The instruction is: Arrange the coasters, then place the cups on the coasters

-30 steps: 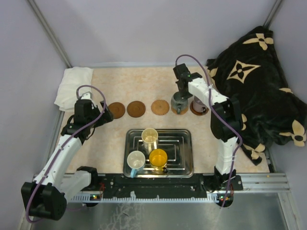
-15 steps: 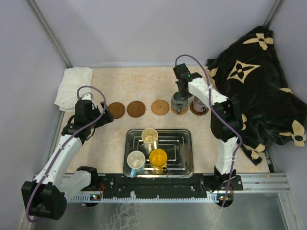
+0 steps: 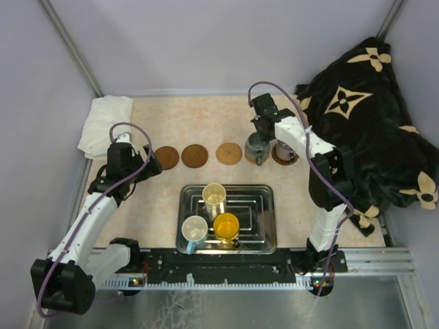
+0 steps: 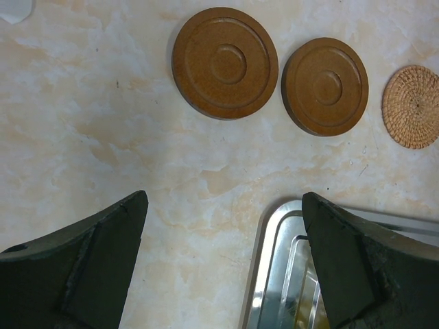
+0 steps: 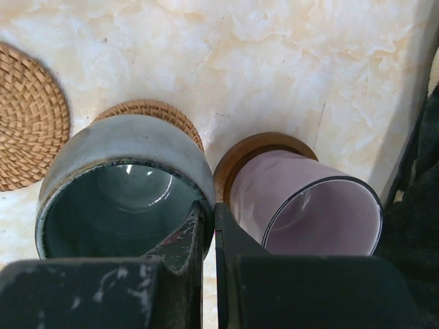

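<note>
My right gripper (image 5: 209, 214) is shut on the rim of the grey cup (image 5: 123, 157), one finger inside and one outside. That cup stands over a woven coaster (image 5: 154, 110); I cannot tell whether it rests on it. Right beside it, the pale purple cup (image 5: 302, 205) sits on a brown coaster (image 5: 254, 147). In the top view three bare coasters (image 3: 166, 157) (image 3: 195, 155) (image 3: 229, 153) lie in a row left of the grey cup (image 3: 256, 147). Cream (image 3: 214, 197), light blue (image 3: 194, 231) and yellow (image 3: 226, 225) cups stand in the steel tray (image 3: 264, 205). My left gripper (image 4: 223, 205) hangs open over bare table.
A folded white towel (image 3: 106, 123) lies at the back left corner. A black patterned blanket (image 3: 370, 123) is piled along the right side, close to the purple cup. The tray's corner (image 4: 274, 240) sits just under my left gripper's right finger.
The right arm's elbow has swung slightly to the right while the gripper keeps hold of the grey cup. The left arm has not moved.
</note>
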